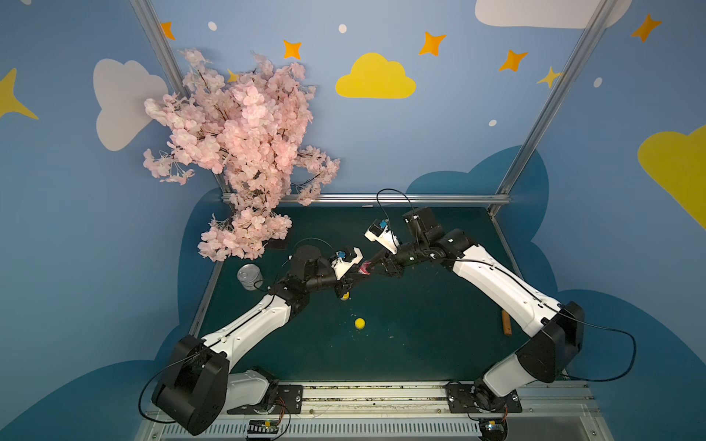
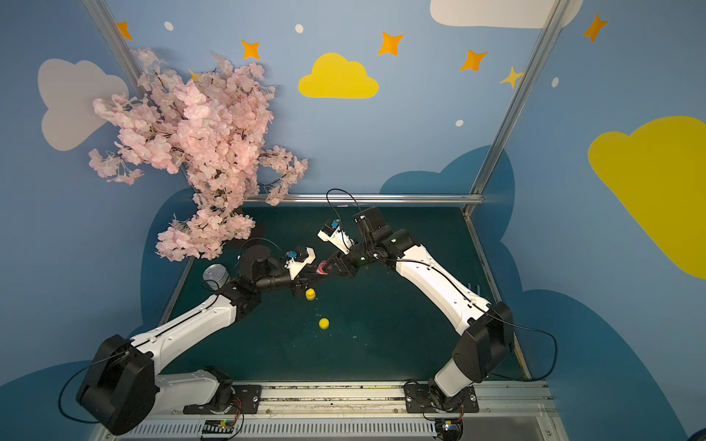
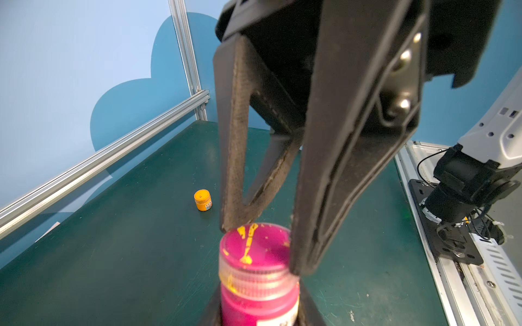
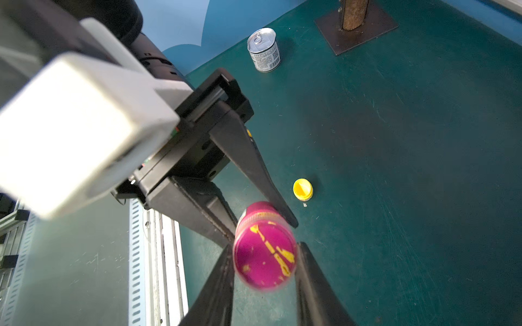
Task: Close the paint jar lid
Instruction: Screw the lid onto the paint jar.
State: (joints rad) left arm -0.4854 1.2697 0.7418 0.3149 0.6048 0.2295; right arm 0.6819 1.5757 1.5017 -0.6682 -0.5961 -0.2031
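A magenta paint jar is held above the table between my two arms; in both top views it shows as a small pink spot. My left gripper is shut on the jar's body. The magenta lid, smeared with yellow paint, sits on the jar's neck. My right gripper is shut on the lid, one finger on each side. The lid looks blurred in the right wrist view.
A yellow jar stands under my left gripper and a loose yellow lid lies nearer the front. A small orange jar stands farther off. A tin can, the blossom tree and a wooden stick flank the table.
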